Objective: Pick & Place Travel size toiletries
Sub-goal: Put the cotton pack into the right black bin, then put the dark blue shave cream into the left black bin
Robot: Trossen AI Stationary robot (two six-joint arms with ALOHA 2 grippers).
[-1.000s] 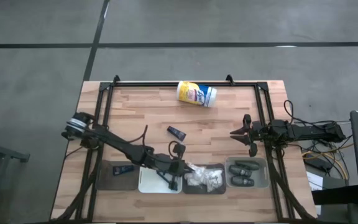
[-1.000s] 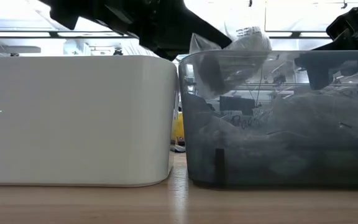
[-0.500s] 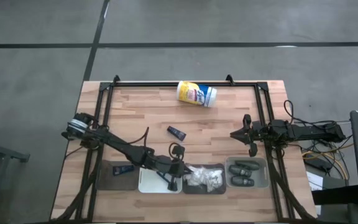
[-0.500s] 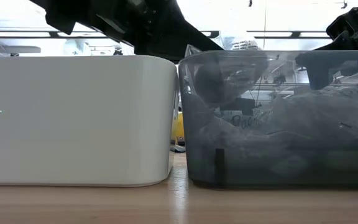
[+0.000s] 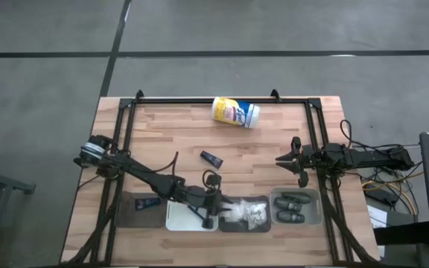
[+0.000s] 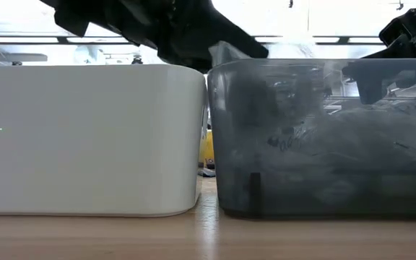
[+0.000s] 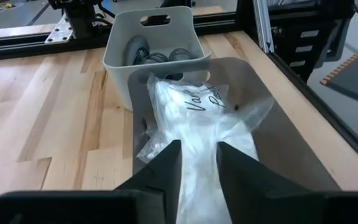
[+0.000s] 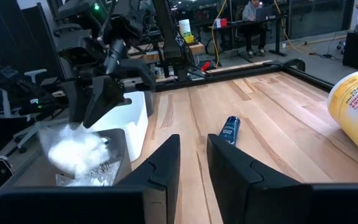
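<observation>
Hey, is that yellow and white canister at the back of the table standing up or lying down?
Lying down. In the high view the canister shows its full side and label, stretched along the table near the back rail.
</observation>
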